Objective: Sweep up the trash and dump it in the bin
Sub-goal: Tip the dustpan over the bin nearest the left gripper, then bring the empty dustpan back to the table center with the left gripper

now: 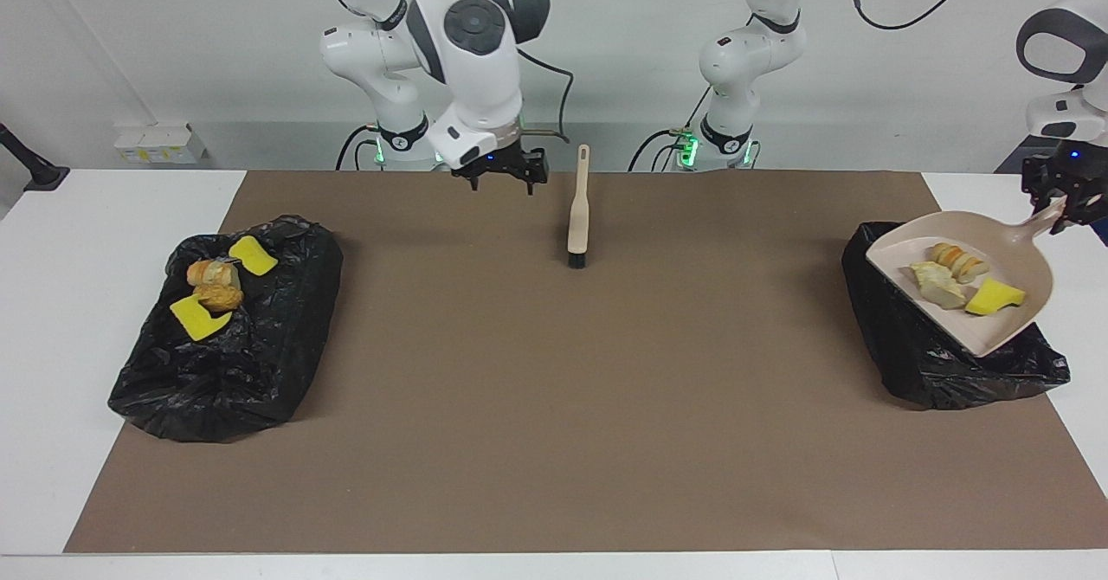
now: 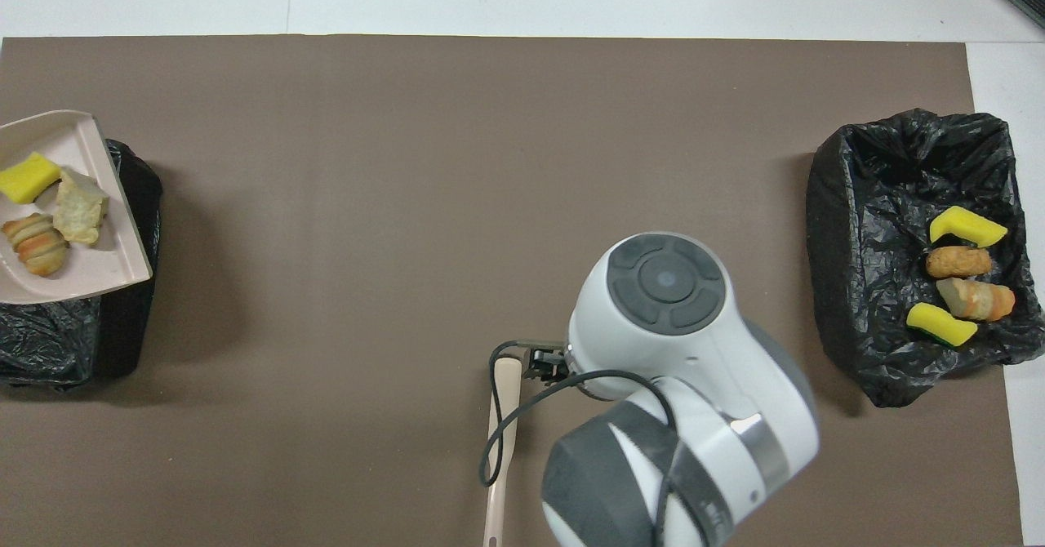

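The big brown mat (image 1: 554, 372) carries everything. At its nine o'clock edge in the facing view sits one black-lined bin (image 1: 229, 338), already holding four pieces of trash (image 1: 216, 286): two yellow sponge chunks and two bread-like bits. At three o'clock is the second black-lined bin (image 1: 935, 346), and over it the beige dustpan (image 1: 961, 281) hangs, its handle pinched in the left gripper (image 1: 1058, 203), fingers pressed tight on it. Three more pieces (image 1: 961, 281) lie in the pan: one yellow chunk, two pale bready ones.

The dumping step looks to be the one in hand. To my eye the pan is fairly level, so nothing slides yet. It wants tipping with the open lip down and kept inside the bag's rim, slowly, so the light sponge doesn't bounce out onto the mat. The bag's edge is floppy; dragging the lip on it could fold it shut.

At twelve o'clock the brush (image 1: 578, 216) lies flat on the mat, bristles pointing away from the robots. The right gripper (image 1: 502, 173) is just beside it, fingers spread, holding nothing, moving quickly.
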